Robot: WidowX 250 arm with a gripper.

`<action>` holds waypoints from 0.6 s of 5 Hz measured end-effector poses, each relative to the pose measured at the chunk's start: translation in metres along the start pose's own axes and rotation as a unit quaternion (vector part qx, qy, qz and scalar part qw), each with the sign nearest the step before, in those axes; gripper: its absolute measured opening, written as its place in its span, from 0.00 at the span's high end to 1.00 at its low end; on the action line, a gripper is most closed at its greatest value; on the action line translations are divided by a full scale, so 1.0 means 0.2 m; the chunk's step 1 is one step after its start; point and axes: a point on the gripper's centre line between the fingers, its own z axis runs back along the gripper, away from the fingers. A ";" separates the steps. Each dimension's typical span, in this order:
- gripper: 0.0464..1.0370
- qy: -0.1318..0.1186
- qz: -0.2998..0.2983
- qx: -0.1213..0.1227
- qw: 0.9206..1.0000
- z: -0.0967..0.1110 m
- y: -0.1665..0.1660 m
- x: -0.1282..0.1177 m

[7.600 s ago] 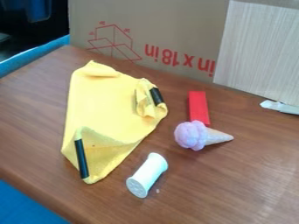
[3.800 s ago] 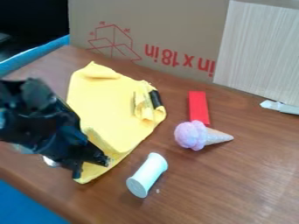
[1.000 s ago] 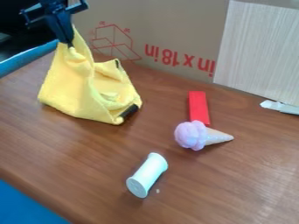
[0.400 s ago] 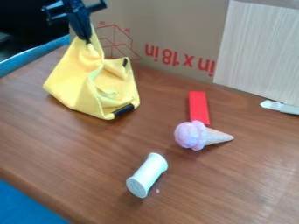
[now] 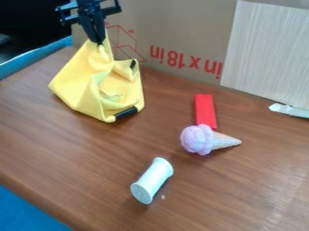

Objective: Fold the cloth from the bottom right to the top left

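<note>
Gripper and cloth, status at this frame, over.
Gripper shut on cloth, top corner pinched. Cloth hanging up from table, lower part bunched, not laid in a fold. Spool and cone off to the side, not touching cloth.

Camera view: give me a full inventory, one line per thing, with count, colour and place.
Cloth: one, yellow, bunched at upper left, its top pulled up to a peak
Strips: two, black, on the cloth's lower edge and upper right
Red block: one, red, right of centre
Toy ice cream: one, lilac scoop and tan cone, at the red block's near end
Spool-shaped piece: one, white, lying at lower centre
Cardboard: one, brown with red print, behind the table
Panel: one, pale, upper right
Small piece: one, whitish, right edge
Table: one, brown, under the things
Gripper: one, black, upper left, shut on the cloth's peak
</note>
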 end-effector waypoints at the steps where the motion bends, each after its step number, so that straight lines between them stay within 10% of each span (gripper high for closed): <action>1: 0.59 -0.006 -0.009 -0.001 1.000 -0.01 -0.03 0.00; 3: 0.05 0.012 -0.070 0.006 0.997 0.03 -0.03 -0.02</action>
